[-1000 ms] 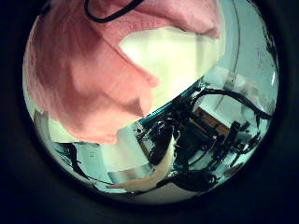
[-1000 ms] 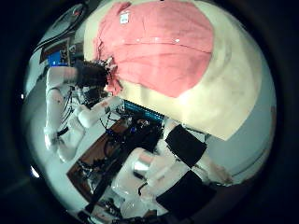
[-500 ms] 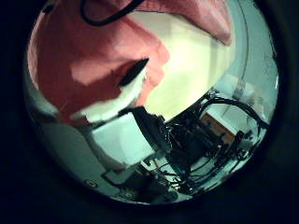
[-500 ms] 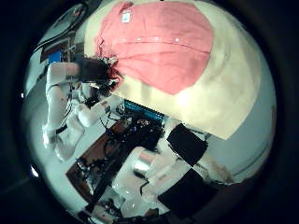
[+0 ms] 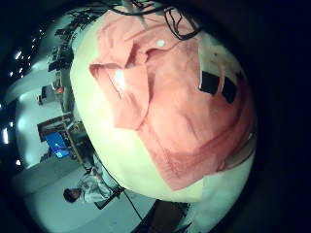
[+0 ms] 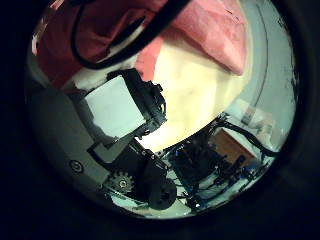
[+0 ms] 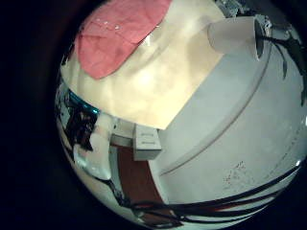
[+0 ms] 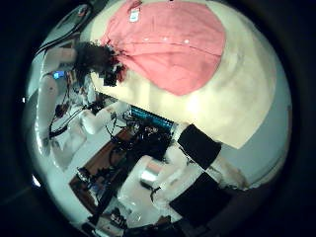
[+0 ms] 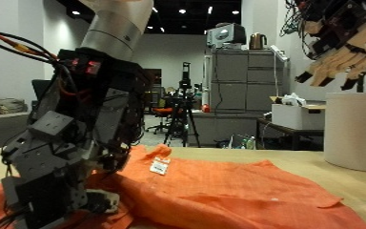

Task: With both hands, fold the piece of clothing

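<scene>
An orange button-up shirt (image 9: 233, 196) lies spread on the pale table (image 9: 351, 177). My left hand (image 9: 63, 143) is down on the shirt's near edge, its fingers curled into the cloth. The left thumb side palm view shows a finger (image 6: 125, 105) curled against the shirt (image 6: 215, 30). My right hand (image 9: 342, 43) hangs high above the table, fingers relaxed, holding nothing. The right thumb side palm view shows the whole shirt (image 8: 173, 44) and the left hand (image 8: 99, 61) at its edge.
A white label (image 9: 159, 167) sticks up from the shirt. A white cylinder (image 9: 355, 134) stands on the table under the right hand; it also shows in the right little finger side palm view (image 7: 235, 36). Grey cabinets (image 9: 240, 91) stand at the back.
In the left thumb side palm view a finger has swung in over the shirt and now fills the middle. In the right thumb side palm view the left arm has moved up the picture along the shirt's edge.
</scene>
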You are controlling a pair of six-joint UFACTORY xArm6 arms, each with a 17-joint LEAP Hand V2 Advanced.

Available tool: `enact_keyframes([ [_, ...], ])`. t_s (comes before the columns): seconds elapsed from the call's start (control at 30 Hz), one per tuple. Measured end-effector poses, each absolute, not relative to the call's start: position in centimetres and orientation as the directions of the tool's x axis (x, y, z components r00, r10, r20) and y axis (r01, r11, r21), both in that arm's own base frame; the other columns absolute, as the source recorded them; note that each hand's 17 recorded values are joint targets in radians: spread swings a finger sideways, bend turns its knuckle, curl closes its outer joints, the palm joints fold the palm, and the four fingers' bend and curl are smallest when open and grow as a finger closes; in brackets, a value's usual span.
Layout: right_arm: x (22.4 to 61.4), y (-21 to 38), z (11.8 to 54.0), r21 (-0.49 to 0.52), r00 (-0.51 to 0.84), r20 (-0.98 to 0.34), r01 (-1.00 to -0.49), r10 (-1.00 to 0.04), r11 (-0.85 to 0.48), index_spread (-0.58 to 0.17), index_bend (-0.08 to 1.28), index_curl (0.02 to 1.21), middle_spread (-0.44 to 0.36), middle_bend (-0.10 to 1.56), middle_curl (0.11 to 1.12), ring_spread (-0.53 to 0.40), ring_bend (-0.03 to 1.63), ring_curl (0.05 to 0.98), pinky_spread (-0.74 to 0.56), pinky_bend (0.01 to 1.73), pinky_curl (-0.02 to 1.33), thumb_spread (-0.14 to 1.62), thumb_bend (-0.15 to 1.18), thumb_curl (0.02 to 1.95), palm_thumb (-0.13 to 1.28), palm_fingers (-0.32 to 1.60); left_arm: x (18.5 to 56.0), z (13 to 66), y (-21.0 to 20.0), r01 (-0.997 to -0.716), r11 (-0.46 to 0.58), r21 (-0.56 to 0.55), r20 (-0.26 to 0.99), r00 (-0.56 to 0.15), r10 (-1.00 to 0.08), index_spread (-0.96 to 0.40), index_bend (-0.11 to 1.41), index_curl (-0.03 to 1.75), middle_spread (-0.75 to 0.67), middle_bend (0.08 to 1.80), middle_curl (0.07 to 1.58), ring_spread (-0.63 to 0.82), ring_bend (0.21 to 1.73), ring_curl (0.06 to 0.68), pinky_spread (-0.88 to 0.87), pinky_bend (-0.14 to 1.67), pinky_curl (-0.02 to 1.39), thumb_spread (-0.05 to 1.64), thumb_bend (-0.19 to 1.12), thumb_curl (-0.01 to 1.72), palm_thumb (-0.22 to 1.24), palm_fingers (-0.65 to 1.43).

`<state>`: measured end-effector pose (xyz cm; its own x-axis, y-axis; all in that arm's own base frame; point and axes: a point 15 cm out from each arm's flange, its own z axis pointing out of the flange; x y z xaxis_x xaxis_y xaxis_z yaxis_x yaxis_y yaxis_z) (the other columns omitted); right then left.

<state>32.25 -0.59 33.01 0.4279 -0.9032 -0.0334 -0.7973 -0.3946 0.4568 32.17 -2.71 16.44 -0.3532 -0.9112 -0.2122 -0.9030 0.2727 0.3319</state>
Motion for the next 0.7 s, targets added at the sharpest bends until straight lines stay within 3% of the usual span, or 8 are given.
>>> enact_keyframes([
  [0.2,32.4,2.1,29.2,0.431,0.474,-0.063,-0.781,-0.878,-0.452,-0.266,0.15,0.28,0.001,0.23,0.34,0.097,0.37,0.276,0.20,0.25,0.31,1.22,-0.03,0.25,0.55,0.29,33.7,17.3,-3.6,-0.898,0.279,0.340,-0.215,-0.363,-0.907,-0.53,0.41,0.58,-0.53,0.84,0.81,-0.51,1.08,0.527,-0.71,0.93,0.62,1.15,-0.01,0.29,0.52,1.05],
  [0.37,32.8,5.2,26.1,0.380,0.444,-0.101,-0.810,-0.890,-0.447,-0.235,0.16,0.29,-0.009,0.26,0.35,0.062,0.40,0.283,0.17,0.26,0.31,1.20,-0.03,0.24,0.50,0.34,35.2,17.9,-4.3,-0.894,0.279,0.350,-0.220,-0.368,-0.904,-0.56,0.39,0.64,-0.55,0.85,0.83,-0.51,1.09,0.534,-0.72,0.95,0.63,1.17,-0.01,0.28,0.53,1.05],
  [0.6,32.4,7.6,25.3,0.381,0.452,-0.068,-0.812,-0.889,-0.442,-0.165,0.14,0.28,0.017,0.27,0.37,0.050,0.43,0.291,0.16,0.29,0.31,1.14,-0.03,0.24,0.43,0.31,38.1,19.2,-5.0,-0.896,0.272,0.350,-0.230,-0.364,-0.903,-0.59,0.35,0.73,-0.57,0.84,0.87,-0.51,1.11,0.541,-0.72,0.96,0.64,1.17,-0.01,0.28,0.54,1.03],
  [0.7,30.5,7.5,23.9,0.411,0.448,-0.076,-0.800,-0.891,-0.437,-0.147,0.15,0.27,0.037,0.28,0.37,0.052,0.45,0.289,0.16,0.30,0.31,1.12,-0.03,0.24,0.42,0.30,39.0,19.7,-5.0,-0.898,0.264,0.352,-0.232,-0.356,-0.905,-0.60,0.34,0.77,-0.57,0.84,0.88,-0.51,1.11,0.543,-0.71,0.96,0.64,1.18,-0.01,0.28,0.55,1.03],
])
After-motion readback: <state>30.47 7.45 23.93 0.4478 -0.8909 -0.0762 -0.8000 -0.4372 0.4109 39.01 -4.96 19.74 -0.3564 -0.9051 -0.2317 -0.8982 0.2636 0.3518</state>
